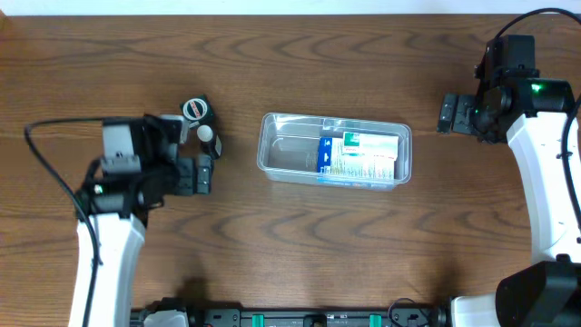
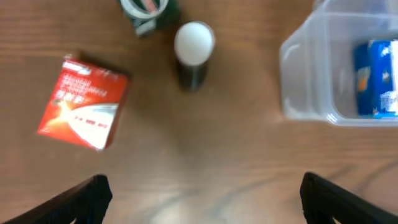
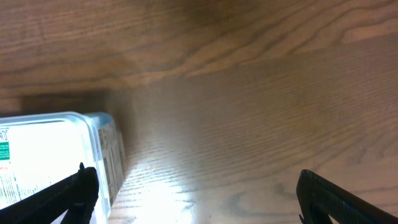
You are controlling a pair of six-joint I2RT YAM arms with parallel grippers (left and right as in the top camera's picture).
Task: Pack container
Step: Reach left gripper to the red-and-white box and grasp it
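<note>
- At the middle of the worktop (image 1: 290, 54) lies the container (image 1: 283, 154), a clear tub with its long side running left to right. It sits between the two arms and apart from both.
- Its right part is filled with blue-and-white cartons (image 1: 359, 156), one bearing a green mark; how many there are I cannot tell.
- The left jaws stand wide apart and hold nothing. Their dark fingertips (image 2: 93, 196) show at the lower corners of the left wrist view, over bare wood.
- Ahead of the left jaws, a red box (image 2: 84, 102) lies flat and askew on the left.
- A dark bottle with a white cap (image 2: 194, 53) stands upright near the centre.
- Just beyond the bottle is a small dark object with a pale ring on top (image 2: 146, 9), cut off by the top edge.
- A rounded corner of the tub fills the right of that view, with blue carton visible through the wall.
- The right jaws are also wide apart and empty, past the tub's right end towards the far right of the worktop.
- The right wrist view shows the tub's end at lower left, close to one fingertip (image 3: 81, 190).
</note>
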